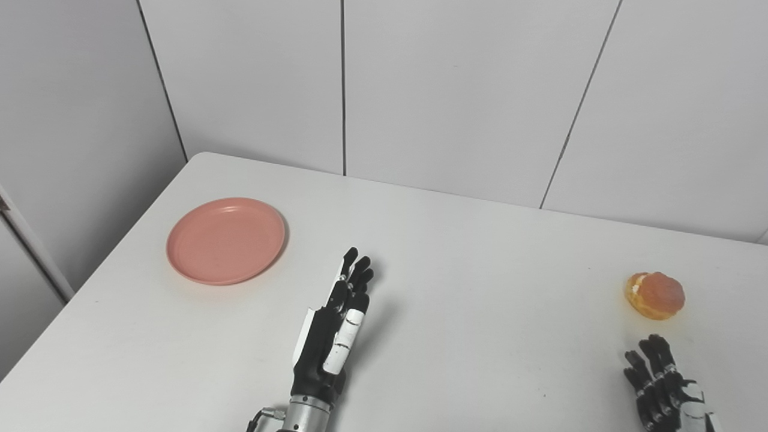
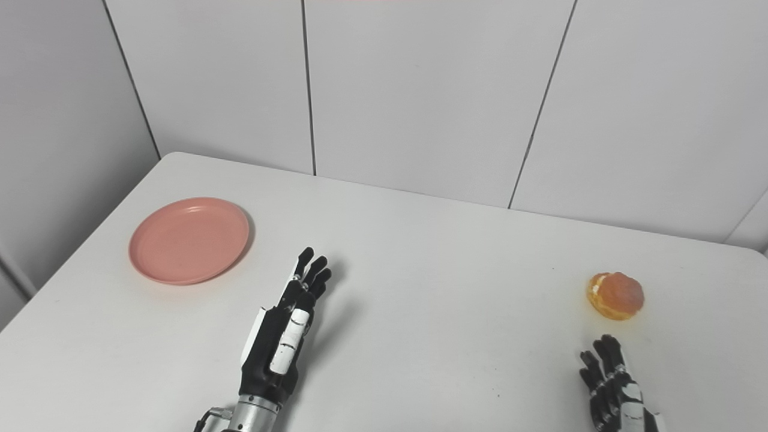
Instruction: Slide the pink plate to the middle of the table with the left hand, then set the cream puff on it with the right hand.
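Left hand (image 1: 336,327) open, right of pink plate (image 1: 226,240); plate light, rigid, slick — you press rim, slide.

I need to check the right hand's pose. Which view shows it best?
The left eye view: the black right hand shows fingers and some palm, spread, holding nothing. The right eye view crops it lower at the bottom edge.

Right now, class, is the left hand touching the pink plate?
Apart. The left eye view shows bare table between the left hand and the plate.
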You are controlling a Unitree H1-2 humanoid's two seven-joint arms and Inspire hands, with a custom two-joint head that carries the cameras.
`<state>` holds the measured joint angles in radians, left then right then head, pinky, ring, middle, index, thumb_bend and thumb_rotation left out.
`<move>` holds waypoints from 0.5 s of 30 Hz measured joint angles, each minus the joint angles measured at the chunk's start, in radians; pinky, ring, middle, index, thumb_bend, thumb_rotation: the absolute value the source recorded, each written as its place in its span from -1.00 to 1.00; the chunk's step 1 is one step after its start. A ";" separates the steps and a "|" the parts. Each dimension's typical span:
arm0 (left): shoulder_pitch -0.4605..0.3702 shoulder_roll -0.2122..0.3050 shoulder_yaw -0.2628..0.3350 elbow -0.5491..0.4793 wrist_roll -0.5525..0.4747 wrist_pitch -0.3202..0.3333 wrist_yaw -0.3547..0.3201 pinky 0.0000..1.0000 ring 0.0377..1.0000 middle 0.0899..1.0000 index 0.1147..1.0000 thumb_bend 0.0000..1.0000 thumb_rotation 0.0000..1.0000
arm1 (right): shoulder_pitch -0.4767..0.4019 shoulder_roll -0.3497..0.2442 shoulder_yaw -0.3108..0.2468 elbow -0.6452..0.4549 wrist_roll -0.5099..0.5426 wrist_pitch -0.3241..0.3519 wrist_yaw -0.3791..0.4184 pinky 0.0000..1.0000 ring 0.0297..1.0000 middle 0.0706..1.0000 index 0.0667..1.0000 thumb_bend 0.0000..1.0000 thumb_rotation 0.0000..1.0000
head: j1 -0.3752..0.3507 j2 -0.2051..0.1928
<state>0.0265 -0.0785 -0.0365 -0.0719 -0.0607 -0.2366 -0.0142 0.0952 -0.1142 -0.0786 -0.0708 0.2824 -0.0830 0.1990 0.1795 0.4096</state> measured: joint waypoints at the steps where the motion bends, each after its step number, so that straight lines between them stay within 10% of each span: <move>1: -0.006 0.000 0.004 0.001 -0.002 -0.004 0.000 1.00 0.88 0.89 0.96 0.49 0.66 | 0.003 0.000 0.002 -0.005 0.000 0.002 0.000 0.97 0.90 0.94 0.91 0.62 1.00 | -0.005 -0.002; 15: -0.263 0.158 0.082 -0.090 -0.019 0.070 -0.014 0.69 0.72 0.67 0.60 0.91 0.71 | 0.011 0.003 0.018 -0.020 -0.011 0.006 -0.017 0.87 0.83 0.86 0.88 0.56 1.00 | -0.023 -0.015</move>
<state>-0.2361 0.0792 0.0458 -0.1617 -0.0797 -0.1663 -0.0282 0.1059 -0.1109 -0.0611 -0.0911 0.2718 -0.0773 0.1820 0.1565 0.3942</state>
